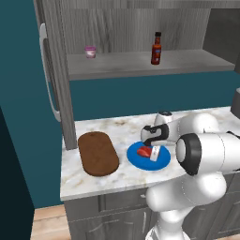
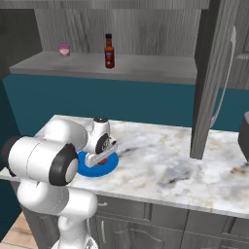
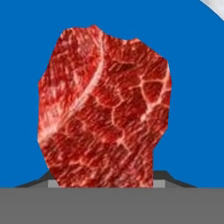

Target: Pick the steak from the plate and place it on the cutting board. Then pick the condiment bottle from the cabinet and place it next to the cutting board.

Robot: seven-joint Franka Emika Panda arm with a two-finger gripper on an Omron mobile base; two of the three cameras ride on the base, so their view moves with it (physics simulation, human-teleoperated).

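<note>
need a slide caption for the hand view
Close-up of the raw steak lying on the blue plate, seen from directly above.

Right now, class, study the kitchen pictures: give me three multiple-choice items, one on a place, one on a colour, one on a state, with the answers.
1. Where does the steak lie?
A. on the cutting board
B. on the plate
C. on the cabinet shelf

2. What colour is the plate?
A. blue
B. white
C. green

3. How does the condiment bottle stand?
A. on its side on the counter
B. held in the claw
C. upright on the cabinet shelf

Answers:
1 B, the meat rests on the plate under the claw, with the cutting board bare beside it.
2 A, bright blue in every view.
3 C, cap up on the shelf.
</note>
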